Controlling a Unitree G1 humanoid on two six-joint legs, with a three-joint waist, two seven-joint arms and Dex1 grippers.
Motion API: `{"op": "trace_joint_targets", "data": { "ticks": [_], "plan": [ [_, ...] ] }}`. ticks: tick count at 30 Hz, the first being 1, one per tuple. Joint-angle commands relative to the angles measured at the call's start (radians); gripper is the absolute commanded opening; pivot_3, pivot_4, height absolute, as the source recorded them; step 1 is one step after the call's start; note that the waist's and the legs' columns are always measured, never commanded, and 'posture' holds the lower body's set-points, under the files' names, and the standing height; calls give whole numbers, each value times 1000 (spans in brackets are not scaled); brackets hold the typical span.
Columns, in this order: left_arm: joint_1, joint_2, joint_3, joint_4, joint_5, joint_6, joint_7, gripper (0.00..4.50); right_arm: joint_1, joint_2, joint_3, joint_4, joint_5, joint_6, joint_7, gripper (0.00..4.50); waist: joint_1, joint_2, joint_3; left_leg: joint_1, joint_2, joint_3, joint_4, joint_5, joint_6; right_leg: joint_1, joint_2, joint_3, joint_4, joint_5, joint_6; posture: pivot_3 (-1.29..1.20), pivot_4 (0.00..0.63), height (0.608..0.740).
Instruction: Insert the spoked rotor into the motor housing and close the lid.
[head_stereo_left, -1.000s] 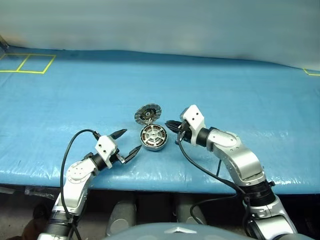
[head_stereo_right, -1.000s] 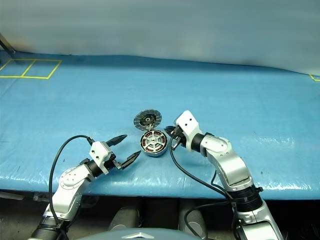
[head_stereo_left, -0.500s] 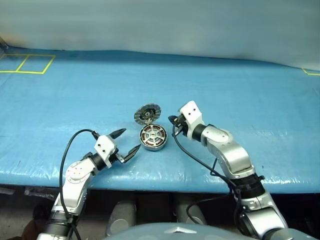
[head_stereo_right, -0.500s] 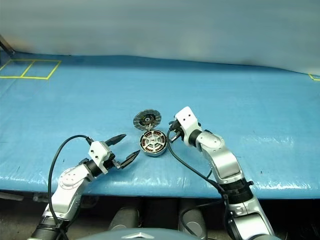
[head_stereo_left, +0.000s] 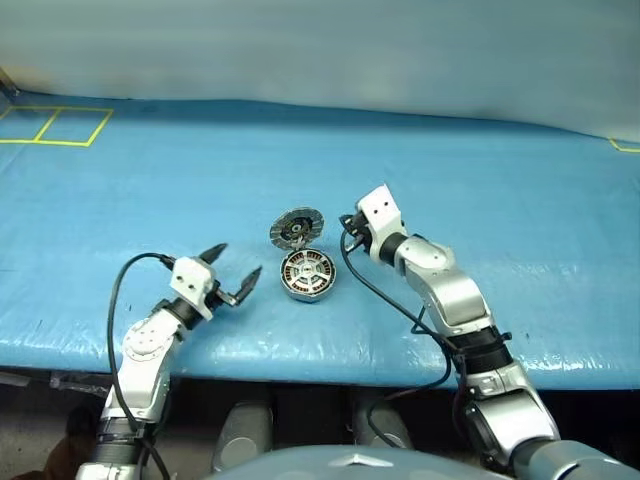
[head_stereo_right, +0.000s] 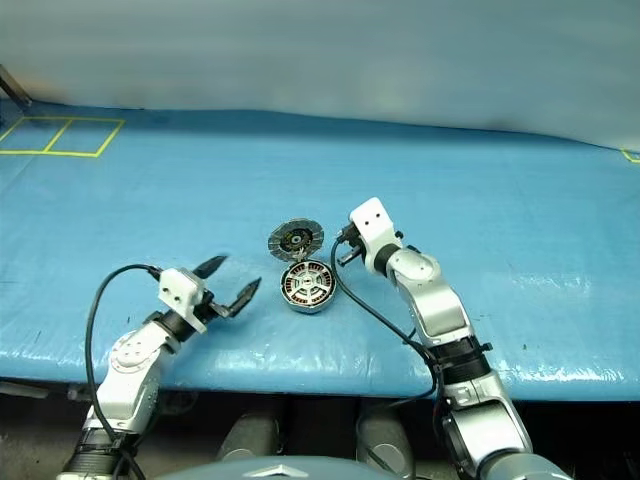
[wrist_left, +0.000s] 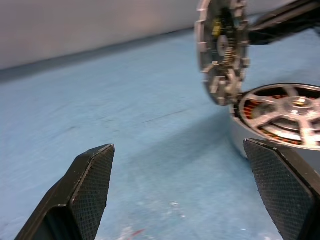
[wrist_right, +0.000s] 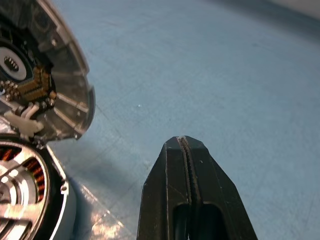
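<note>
The motor housing sits near the middle of the blue surface, toward its near edge, with the spoked rotor already seated inside it, silver spokes lying over the copper-brown windings. The lid stands raised on its hinge at the far side of the housing, its ribbed inner face with the dark centre turned toward the near side. The left hand hovers just left of the housing, apart from it, its two black fingers spread wide and holding nothing. The right hand is to the right of the raised lid, close beside it, its fingers pressed together into a single point and empty; whether it touches the lid cannot be told. Yellow tape lines mark the far left corner of the surface.
</note>
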Motion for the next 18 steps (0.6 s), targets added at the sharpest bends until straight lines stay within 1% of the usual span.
{"op": "trace_joint_targets", "data": {
  "ticks": [1, 2, 5, 7, 9, 14, 18],
  "plan": [
    [-40, -9, 46, -35, -43, 43, 36, 4107, 38, -15, -35, -104, 4, 17, -12, 0, 0, 0, 0, 0, 0, 0, 0, 0, 0, 0, 0, 0, 0, 0, 0, 0, 150, 740],
    [-60, -4, 46, -33, -51, 55, 26, 3882, 54, -17, -39, -122, 8, 25, -13, 0, 0, 0, 0, 0, 0, 0, 1, 0, 0, 0, 0, 0, 0, 0, 0, 0, 150, 740],
    [-149, 3, 44, 18, -35, 85, 42, 2866, 81, -18, -43, -148, 7, 39, -17, 0, 2, 0, 0, 0, 0, 0, 1, 0, 0, 0, 0, 0, 0, 0, 0, 0, 150, 740],
    [-242, 5, 50, 101, -13, 109, 75, 2252, 93, -15, -46, -161, 6, 44, -24, 0, 3, 0, 0, 0, 0, 0, 1, 0, 0, 1, 0, 0, 1, 0, 0, 0, 150, 740],
    [-331, 9, 41, 178, -21, 142, 58, 1568, 104, -14, -45, -172, 1, 46, -32, 0, 2, 0, 0, 1, 0, 0, 2, 1, 0, 2, 1, 0, 0, 0, 1, 0, 150, 740],
    [-505, -19, 60, 286, -144, 249, -55, 1568, 123, -11, -38, -190, -6, 48, -45, 0, -3, -1, 0, 1, -1, -1, 1, 1, 0, 3, 0, 0, -2, 1, 2, 0, 150, 740],
    [-679, -29, 33, 428, -154, 294, -155, 1568, 138, -2, -42, -212, -3, 44, -56, 0, -1, -1, 0, 1, -1, -2, 1, 1, 0, 3, 1, -1, -1, 1, 2, 0, 150, 740]
  ]
}}
